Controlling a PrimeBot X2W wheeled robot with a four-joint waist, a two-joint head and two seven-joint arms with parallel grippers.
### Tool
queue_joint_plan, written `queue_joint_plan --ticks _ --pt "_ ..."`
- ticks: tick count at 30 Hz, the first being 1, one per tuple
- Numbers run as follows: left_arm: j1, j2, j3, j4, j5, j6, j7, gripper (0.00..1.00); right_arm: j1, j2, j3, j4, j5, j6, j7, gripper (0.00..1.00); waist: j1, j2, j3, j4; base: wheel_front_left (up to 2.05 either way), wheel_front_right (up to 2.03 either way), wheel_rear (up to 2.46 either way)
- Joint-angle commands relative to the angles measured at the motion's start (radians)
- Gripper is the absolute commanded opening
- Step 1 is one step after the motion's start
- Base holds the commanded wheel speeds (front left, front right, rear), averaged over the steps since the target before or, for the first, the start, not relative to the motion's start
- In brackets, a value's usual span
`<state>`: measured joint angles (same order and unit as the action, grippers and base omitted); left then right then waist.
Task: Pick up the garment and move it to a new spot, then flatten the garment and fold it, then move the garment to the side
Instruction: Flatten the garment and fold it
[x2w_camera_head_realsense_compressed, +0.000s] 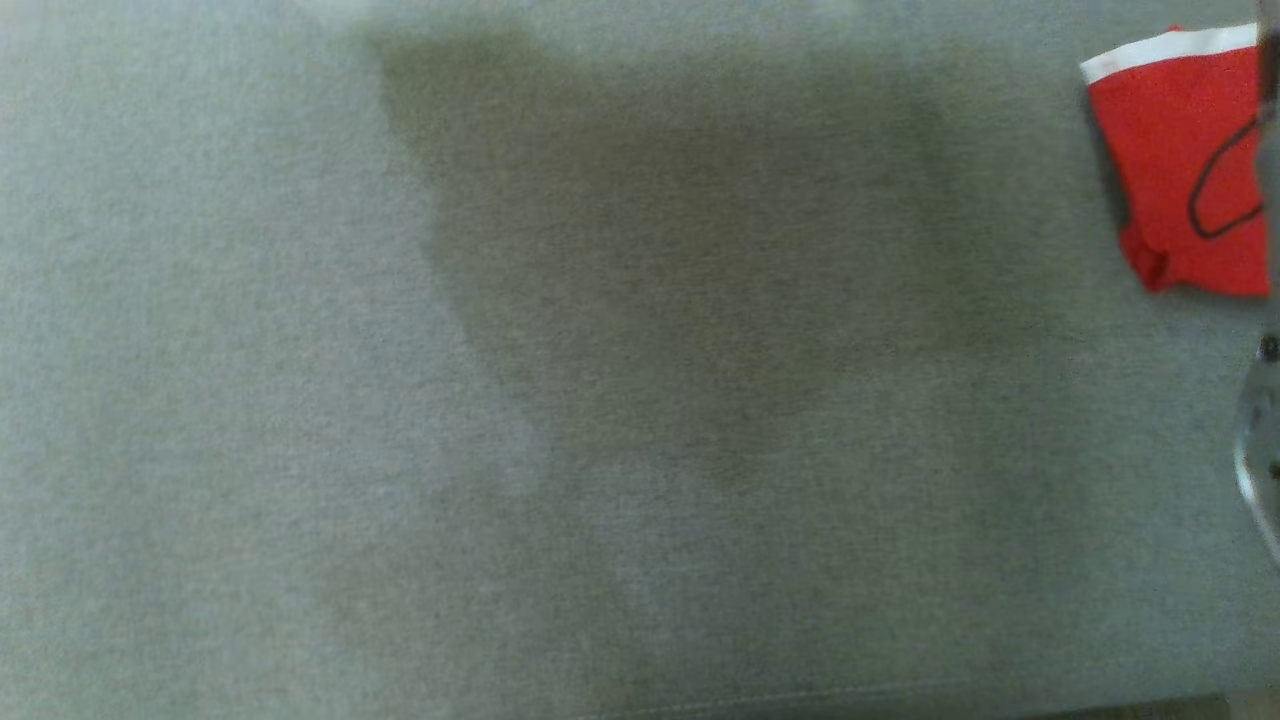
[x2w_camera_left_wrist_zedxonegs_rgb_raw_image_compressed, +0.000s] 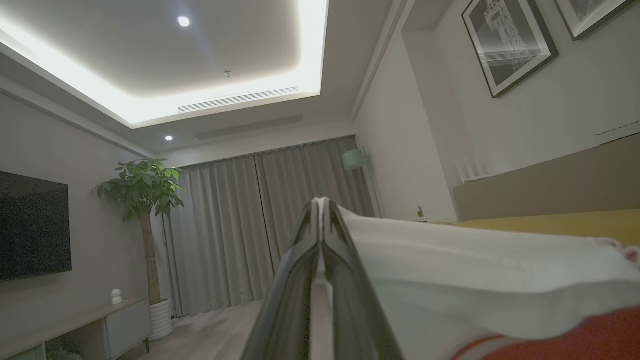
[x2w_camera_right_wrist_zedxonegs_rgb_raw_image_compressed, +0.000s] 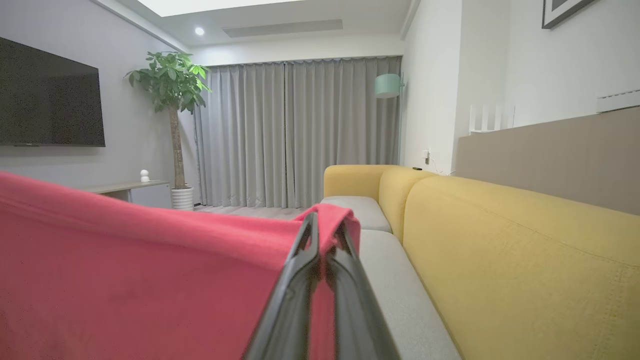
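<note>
The red garment (x2w_camera_head_realsense_compressed: 1180, 170) with its white band shows far off at two o'clock in the head view, over the grey seat (x2w_camera_head_realsense_compressed: 500, 400). The left gripper (x2w_camera_left_wrist_zedxonegs_rgb_raw_image_compressed: 320, 207) has its fingers pressed together. The white band comes out right at the tips and runs off toward three o'clock, so it looks pinched there. The right gripper (x2w_camera_right_wrist_zedxonegs_rgb_raw_image_compressed: 325, 227) pinches a red fold, and the red cloth spreads away toward nine o'clock. So the cloth hangs between the two grippers, its long way running from one to the other, and each holds its own end. I think the next move is to carry it over and lay it flat.
</note>
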<state>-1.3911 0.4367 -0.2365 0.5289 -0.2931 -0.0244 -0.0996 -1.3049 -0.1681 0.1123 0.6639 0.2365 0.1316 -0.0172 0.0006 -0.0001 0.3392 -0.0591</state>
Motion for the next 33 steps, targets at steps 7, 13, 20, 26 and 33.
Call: queue_joint_plan --ticks 7,13,20,26,33 --pt "-0.063 -0.018 -0.048 0.188 0.038 -0.037 -0.14 0.0 -0.058 0.009 0.036 0.275 -0.007 -0.001 -0.166 0.0 -0.0006 0.0001 -0.006 0.06 0.0 0.0 0.0" --pt "0.128 -0.04 -0.12 0.215 0.056 -0.075 -0.161 0.0 0.075 -0.033 0.129 0.424 0.062 -0.001 -0.149 0.0 -0.0006 0.0001 -0.035 0.1 0.0 0.0 0.0" --pt "0.424 -0.017 -0.153 0.154 0.051 -0.089 -0.162 0.0 0.232 -0.08 0.288 0.481 0.122 -0.001 -0.034 0.0 -0.0006 0.0001 -0.094 0.117 0.0 0.0 0.0" --pt "0.68 0.028 -0.23 0.131 0.006 -0.103 -0.104 0.0 0.344 -0.146 0.459 0.424 0.234 -0.001 0.137 0.0 -0.0006 0.0001 -0.168 0.116 0.0 0.0 0.0" --pt "0.871 0.151 -0.356 -0.052 -0.089 -0.106 0.04 0.0 0.455 -0.245 0.637 0.28 0.398 -0.001 0.306 0.0 -0.0006 0.0001 -0.259 0.106 0.0 0.0 0.0"
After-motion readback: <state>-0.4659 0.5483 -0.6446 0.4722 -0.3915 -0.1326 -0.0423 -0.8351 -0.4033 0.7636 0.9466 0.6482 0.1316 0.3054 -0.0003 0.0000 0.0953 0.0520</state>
